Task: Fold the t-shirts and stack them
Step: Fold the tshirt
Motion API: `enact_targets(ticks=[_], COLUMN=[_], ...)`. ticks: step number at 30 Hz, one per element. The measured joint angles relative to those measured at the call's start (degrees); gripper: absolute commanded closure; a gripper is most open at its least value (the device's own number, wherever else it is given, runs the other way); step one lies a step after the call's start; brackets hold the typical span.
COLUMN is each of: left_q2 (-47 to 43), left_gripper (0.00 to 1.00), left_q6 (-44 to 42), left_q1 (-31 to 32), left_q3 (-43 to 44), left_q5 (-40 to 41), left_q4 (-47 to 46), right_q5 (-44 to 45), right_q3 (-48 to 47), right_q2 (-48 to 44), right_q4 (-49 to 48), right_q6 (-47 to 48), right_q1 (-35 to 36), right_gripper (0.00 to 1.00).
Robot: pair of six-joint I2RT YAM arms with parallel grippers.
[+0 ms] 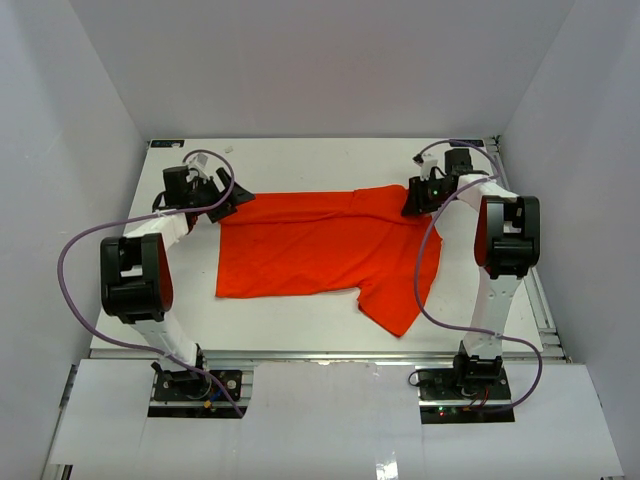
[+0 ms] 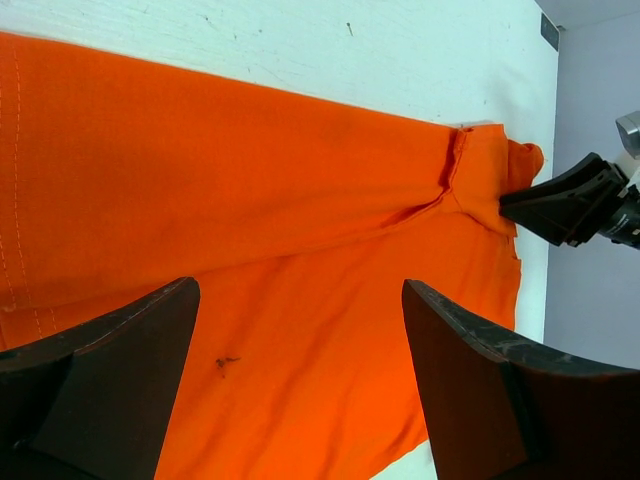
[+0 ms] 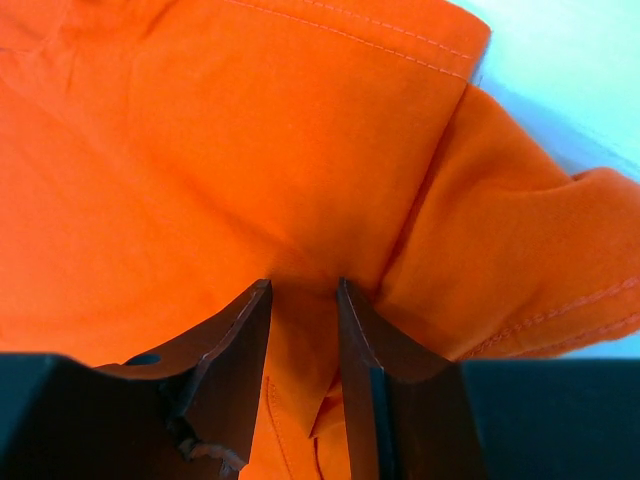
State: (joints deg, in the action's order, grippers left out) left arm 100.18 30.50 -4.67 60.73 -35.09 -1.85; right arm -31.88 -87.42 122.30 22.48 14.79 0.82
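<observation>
Presently the orange-red t-shirt (image 1: 310,250) lies largely spread, folding seemingly scarcely begun; right gripper (image 3: 305,290) sits part open at its edge, left gripper (image 2: 300,288) gapes above it

Bare table (image 1: 300,160) strip beyond the t-shirt (image 1: 300,255); walls (image 1: 60,150) close on both sides.

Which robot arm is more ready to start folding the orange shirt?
Right. The right gripper sits part open on the t-shirt at its far right edge, so it could probably lift and fold from there. The left gripper hangs open over the other end, holding nothing.
</observation>
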Motion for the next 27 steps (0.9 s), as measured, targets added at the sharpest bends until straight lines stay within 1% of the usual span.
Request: enact_targets(ticks=[4,6,8,11,12,13,14,15,17,18,19,21,24,27], left_q2=[-2.1,-4.0,-6.1,-9.6,-10.9,-12.5,-14.0,-15.7,-19.0,-20.8,-22.8,-26.4,-31.1,-33.5], left_gripper=[0.05,0.04,0.02,0.02,0.02,0.02,0.02,0.02,0.02,0.02,0.02,0.03,0.04,0.06], left_q6=[0.4,0.6,1.0,2.1,2.5,3.1,3.6,4.4,6.2,7.5,9.0,12.0,15.9,19.1], left_q1=[0.0,0.0,0.0,0.0,0.0,-0.1,-0.1,-0.1,-0.1,-0.1,-0.1,-0.1,-0.1,-0.1], left_q3=[-0.1,-0.4,-0.8,-1.4,-1.9,-2.6,-3.3,-4.2,-6.0,-7.1,-8.3,-10.4,-13.0,-14.2], left_q5=[0.7,1.7,2.8,5.4,6.3,7.2,8.0,9.0,11.2,12.4,13.8,16.3,19.1,21.5], left_q4=[1.2,2.2,3.8,7.4,8.6,10.2,12.0,13.6,17.4,19.4,21.7,26.6,33.9,39.9], right_q5=[-1.1,-2.7,-5.8,-13.1,-15.5,-18.1,-19.2,-20.4,-22.1,-22.5,-22.8,-22.5,-21.1,-19.5], right_q3=[1.7,2.1,2.0,0.6,-0.1,-0.7,-1.1,-1.6,-0.7,0.6,3.5,10.4,18.4,20.9], right_q2=[-1.4,-2.4,-3.8,-6.9,-8.3,-9.7,-11.4,-12.9,-16.8,-18.8,-21.3,-25.9,-30.1,-31.0], right_q4=[-0.5,-0.3,-0.3,2.0,3.4,6.0,7.8,11.0,18.8,22.2,25.1,30.3,35.5,38.0], right_q6=[0.7,1.2,2.3,9.0,12.2,18.9,22.4,28.2,42.2,48.4,56.1,67.8,78.6,84.2], right_q1=[-0.3,-0.7,-1.7,-4.0,-4.6,-5.2,-5.9,-6.3,-6.6,-6.6,-6.6,-6.5,-6.5,-6.5], right_gripper=[0.57,0.53,0.50,0.43,0.41,0.38,0.36,0.33,0.31,0.30,0.30,0.30,0.30,0.31])
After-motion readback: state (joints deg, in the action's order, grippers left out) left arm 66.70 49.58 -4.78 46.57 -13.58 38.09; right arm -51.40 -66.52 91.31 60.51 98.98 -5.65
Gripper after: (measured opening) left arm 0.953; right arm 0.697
